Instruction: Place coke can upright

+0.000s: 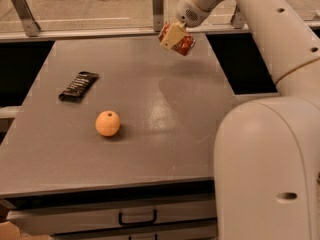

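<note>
The red coke can point(184, 44) is held in my gripper point(173, 37) above the far right part of the grey table point(150, 149). The can is tilted, lifted clear of the surface, with its shadow on the table below. My gripper's tan fingers point(171, 35) are shut around the can and cover most of its left side. The white arm reaches in from the upper right.
An orange fruit point(108, 123) sits left of the table's middle. A flat black snack packet point(78, 86) lies at the left. A metal rail point(100, 26) runs behind the far edge. The robot's white body point(270, 169) fills the lower right. A drawer handle point(137, 217) is below the front edge.
</note>
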You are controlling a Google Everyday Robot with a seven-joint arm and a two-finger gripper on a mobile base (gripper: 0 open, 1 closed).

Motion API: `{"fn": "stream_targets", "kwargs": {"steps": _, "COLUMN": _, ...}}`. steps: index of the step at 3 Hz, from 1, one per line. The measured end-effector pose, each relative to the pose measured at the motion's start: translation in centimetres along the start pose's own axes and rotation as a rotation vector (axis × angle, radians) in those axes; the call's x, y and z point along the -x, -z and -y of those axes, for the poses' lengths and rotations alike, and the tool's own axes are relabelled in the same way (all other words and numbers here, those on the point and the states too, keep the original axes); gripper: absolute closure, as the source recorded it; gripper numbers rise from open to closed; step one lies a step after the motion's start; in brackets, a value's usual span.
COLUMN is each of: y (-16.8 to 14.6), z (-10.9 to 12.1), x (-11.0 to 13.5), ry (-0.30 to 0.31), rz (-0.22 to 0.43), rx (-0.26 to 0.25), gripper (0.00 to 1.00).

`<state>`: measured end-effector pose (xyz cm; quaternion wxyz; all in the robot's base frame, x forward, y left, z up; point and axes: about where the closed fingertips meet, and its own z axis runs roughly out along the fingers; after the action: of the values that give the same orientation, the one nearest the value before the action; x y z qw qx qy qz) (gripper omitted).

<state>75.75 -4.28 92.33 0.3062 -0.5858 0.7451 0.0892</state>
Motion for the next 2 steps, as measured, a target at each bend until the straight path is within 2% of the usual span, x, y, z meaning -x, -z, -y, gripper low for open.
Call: {"fn": "stream_targets", "kwargs": {"steps": 2, "y": 3.8, "z": -0.9, "x": -0.9, "ry": -0.111, "rz": 0.354, "rx": 0.023, "gripper": 1.0}}
